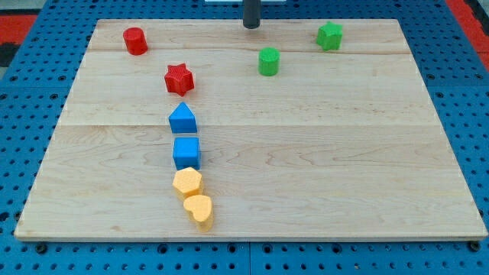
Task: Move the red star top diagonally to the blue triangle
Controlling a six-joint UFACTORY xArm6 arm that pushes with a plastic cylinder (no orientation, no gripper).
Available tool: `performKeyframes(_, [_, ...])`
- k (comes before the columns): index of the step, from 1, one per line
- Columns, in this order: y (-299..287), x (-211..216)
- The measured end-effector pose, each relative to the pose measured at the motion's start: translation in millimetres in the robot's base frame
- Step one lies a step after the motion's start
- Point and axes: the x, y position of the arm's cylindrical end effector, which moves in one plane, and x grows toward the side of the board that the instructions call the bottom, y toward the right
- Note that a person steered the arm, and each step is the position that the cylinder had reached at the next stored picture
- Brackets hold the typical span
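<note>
The arm carries no claw, so there is nothing spread or pressed together to report; it ends only in a dark rod. My tip (251, 26) stands at the far edge of the wooden surface (344, 168), near the middle, and it touches no block.

The red star (179, 79) lies in the far left part of the surface, well apart from my tip, to the left of it and nearer. Just nearer than the star, a little to the right, is the blue triangle (182, 118); the two are close but there is a small gap between them. Nearer again comes the blue cube (186, 153), then two yellow blocks, the first yellow block (187, 183) and the second yellow block (199, 208), which touch each other. All these make a line toward the near edge.

The red cylinder (135, 40) stands at the far left. A green cylinder (268, 61) is near my tip on the right, and a green star (329, 36) is farther right.
</note>
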Motion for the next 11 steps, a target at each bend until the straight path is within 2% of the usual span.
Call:
performKeyframes(4, [1,1])
performKeyframes(8, [-195,112])
performKeyframes(9, [-104,135])
performKeyframes(10, [-47,156])
performKeyframes(11, [-56,162])
